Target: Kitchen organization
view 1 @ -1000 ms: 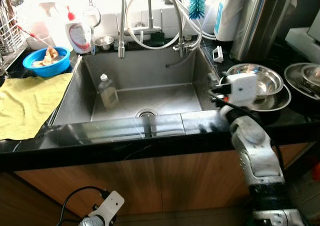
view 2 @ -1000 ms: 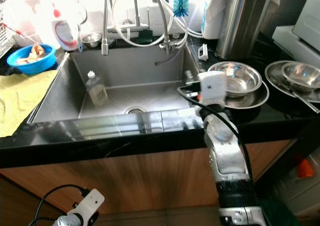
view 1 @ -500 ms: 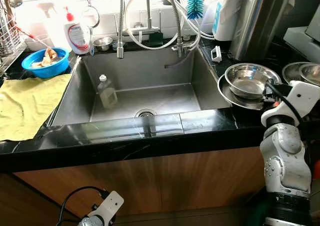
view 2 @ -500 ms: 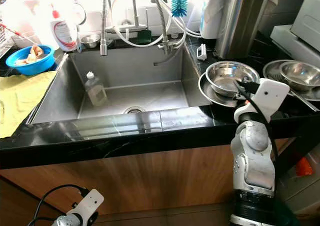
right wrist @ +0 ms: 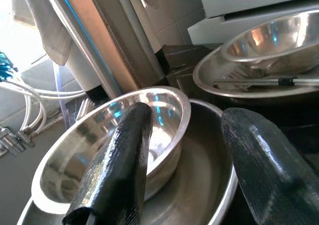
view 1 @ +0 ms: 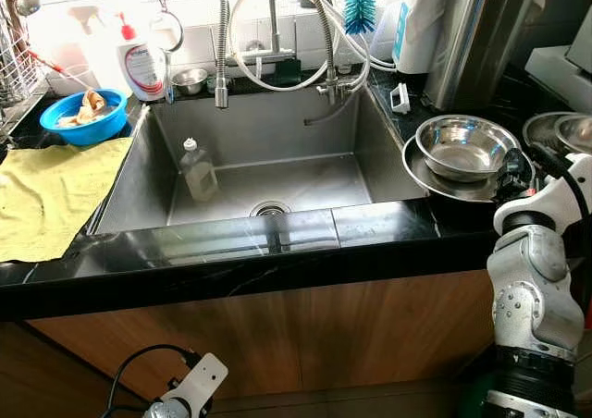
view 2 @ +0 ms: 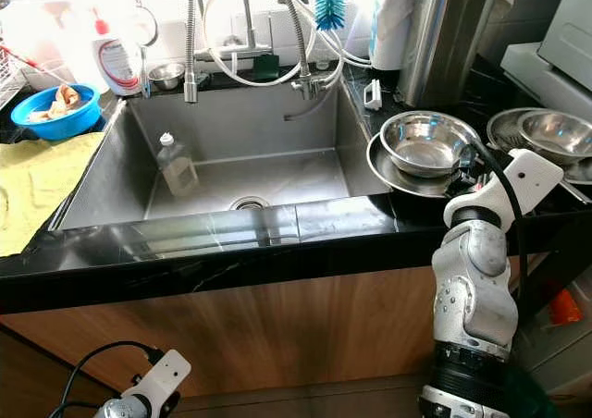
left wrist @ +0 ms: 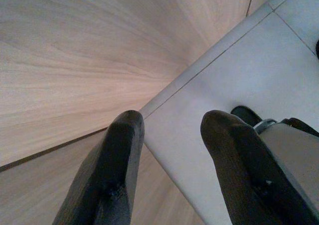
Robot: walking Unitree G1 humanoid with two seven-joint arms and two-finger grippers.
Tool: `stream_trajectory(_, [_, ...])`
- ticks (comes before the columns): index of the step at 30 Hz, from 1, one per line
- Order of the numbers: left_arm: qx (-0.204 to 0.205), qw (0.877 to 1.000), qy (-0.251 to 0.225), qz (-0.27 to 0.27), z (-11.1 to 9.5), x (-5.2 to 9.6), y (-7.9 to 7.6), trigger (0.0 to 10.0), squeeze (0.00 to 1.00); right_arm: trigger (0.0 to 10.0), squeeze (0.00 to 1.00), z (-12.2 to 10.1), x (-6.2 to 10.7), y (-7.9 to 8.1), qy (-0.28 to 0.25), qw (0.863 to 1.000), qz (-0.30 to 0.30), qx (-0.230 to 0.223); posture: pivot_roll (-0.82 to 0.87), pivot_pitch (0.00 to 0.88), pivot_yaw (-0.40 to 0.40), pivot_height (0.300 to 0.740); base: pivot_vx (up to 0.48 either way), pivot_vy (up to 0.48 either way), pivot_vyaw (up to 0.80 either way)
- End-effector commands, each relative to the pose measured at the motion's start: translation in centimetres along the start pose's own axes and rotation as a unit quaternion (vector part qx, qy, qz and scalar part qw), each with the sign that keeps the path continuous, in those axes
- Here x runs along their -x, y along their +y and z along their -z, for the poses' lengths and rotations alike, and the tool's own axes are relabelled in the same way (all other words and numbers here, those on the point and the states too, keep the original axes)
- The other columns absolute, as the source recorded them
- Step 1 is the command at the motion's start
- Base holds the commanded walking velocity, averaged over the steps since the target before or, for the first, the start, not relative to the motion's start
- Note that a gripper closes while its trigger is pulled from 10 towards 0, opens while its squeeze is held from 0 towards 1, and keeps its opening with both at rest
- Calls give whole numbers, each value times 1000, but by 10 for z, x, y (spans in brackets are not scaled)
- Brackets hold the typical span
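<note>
Steel bowl [right wrist: 109,145] rim between spread right gripper [right wrist: 184,160] fingers

Sink basin [view 1: 277,173] lies open save a bottle [view 1: 198,169] at its left; hoses [view 1: 305,30] arch over the back; stacked bowls [view 1: 462,150] crowd the bench [view 1: 388,224] beside the right claw [right wrist: 184,155], fingers spread.

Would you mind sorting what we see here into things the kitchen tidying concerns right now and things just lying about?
In hand:
- steel bowl
- steel plate under it
- right end effector, open beside the bowl

Lying about:
- bottle in the sink
- blue bowl
- yellow cloth
- blue brush
</note>
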State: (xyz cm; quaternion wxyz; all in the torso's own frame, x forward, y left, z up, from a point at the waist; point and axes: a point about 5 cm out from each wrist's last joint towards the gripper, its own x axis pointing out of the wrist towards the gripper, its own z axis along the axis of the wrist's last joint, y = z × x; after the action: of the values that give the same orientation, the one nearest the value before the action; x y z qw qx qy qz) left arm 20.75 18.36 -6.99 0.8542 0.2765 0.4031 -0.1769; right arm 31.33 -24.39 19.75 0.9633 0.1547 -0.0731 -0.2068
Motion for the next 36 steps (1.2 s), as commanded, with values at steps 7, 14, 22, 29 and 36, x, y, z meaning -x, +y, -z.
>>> stream_trajectory(7, [-2,1000,16,-3,7,1,0,10000,0,10000,0,-16,-12,-6,-4,1000,22,-5,-116,0,70,740,0,0,0])
stream_trajectory(14, [-2,1000,12,-3,4,0,0,10000,0,10000,0,-30,-23,-16,-9,999,50,2,-117,0,69,740,0,0,0])
stream_trajectory(22, [0,1000,6,-4,-2,-1,2,10000,0,10000,0,-30,-38,-25,28,996,48,63,-122,0,66,740,0,0,0])
stream_trajectory(29, [5,1000,4,-5,-4,-1,1,10000,0,10000,0,-23,-46,-18,61,993,-21,94,-118,0,64,740,0,0,0])
stream_trajectory(36, [8,1000,-1,-10,-6,-2,4,10000,0,10000,0,-31,-51,-6,32,992,-74,94,-116,0,67,740,0,0,0])
